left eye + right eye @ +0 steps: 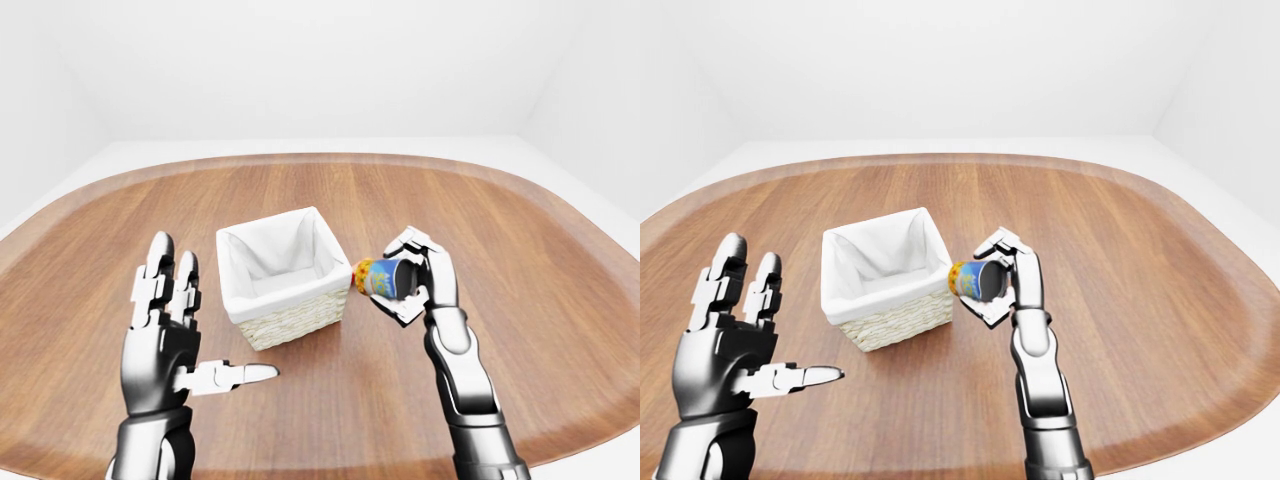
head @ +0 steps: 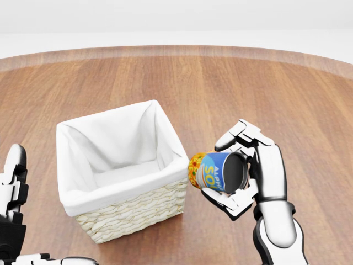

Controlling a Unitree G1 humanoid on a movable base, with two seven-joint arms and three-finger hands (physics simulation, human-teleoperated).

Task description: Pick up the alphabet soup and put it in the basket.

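The right robot hand (image 2: 251,168) is raised above the surface with its fingers (image 2: 238,131) closed round the soup can (image 2: 212,171), which lies tipped on its side in the grip, its bottom pointing at the basket (image 2: 118,168) and almost touching the near rim. The left robot hand (image 1: 165,335) stands upright to the left of the basket, palm open, fingers spread and thumb pointing right, holding nothing. The surface (image 1: 540,250) is a broad, rounded wooden top in a plain white room. The basket is wicker with a white cloth lining
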